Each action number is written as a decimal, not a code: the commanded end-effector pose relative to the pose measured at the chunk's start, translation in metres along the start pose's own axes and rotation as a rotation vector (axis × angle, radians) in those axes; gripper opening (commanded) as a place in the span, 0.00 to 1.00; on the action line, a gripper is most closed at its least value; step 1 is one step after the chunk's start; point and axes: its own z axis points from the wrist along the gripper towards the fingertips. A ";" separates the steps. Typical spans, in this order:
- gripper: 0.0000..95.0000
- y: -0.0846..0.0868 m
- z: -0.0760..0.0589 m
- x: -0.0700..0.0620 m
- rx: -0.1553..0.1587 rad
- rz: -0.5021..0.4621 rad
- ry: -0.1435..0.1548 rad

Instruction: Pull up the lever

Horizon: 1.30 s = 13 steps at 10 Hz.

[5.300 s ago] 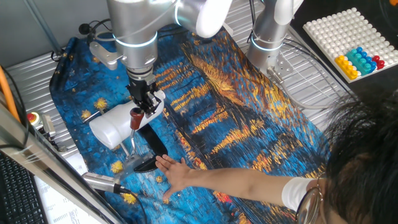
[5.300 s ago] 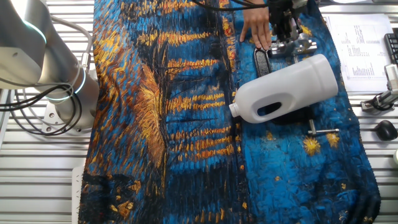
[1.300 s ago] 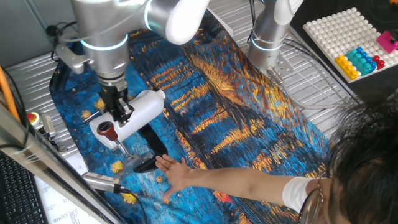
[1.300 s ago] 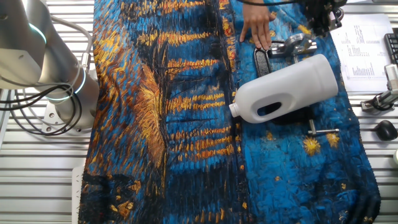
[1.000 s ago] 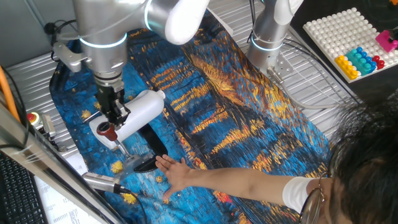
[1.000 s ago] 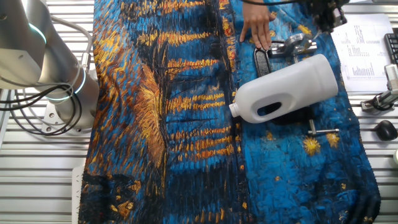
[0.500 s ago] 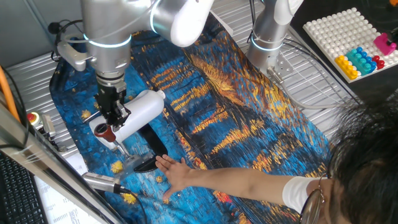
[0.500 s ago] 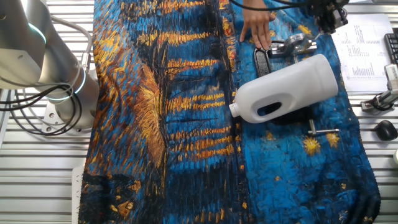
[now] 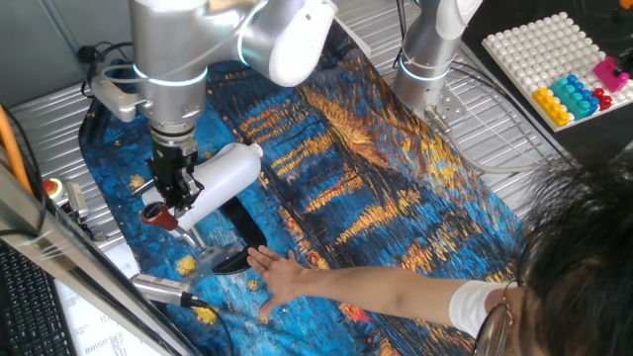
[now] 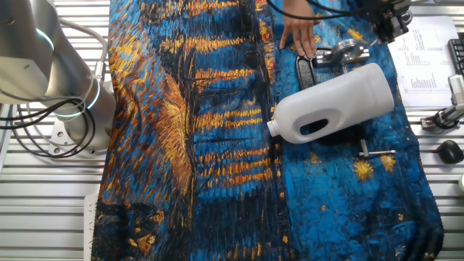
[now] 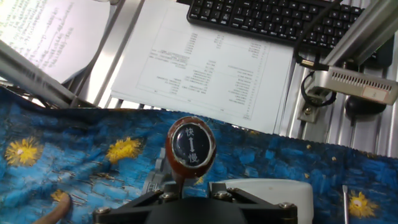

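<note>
The lever is a slim silver arm with a dark-red knob, leaning left from its metal base. My gripper is shut on the arm just under the knob. In the hand view the knob shows its dark round face, and its stem runs down between my fingers. In the other fixed view my gripper is at the top edge, right of the lever base; the knob is hidden there.
A big white bottle lies beside the lever, also in the other fixed view. A person's hand rests flat by the base. A silver rod with cable lies in front. Paper and keyboard lie past the cloth's edge.
My gripper has carried the knob further left and a little lower, so the lever leans more. The bottle and the person's hand have not moved.
</note>
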 end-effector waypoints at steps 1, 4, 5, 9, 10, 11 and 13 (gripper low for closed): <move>0.20 0.000 0.007 -0.007 0.001 0.007 -0.002; 0.20 0.000 0.013 -0.016 0.004 0.019 -0.007; 0.20 0.000 0.015 -0.017 0.003 0.021 -0.007; 0.20 0.001 0.025 -0.022 0.005 0.032 -0.012; 0.20 0.001 0.026 -0.022 0.006 0.032 -0.011; 0.20 0.001 0.028 -0.023 0.007 0.035 -0.011; 0.20 0.001 0.035 -0.027 0.010 0.044 -0.011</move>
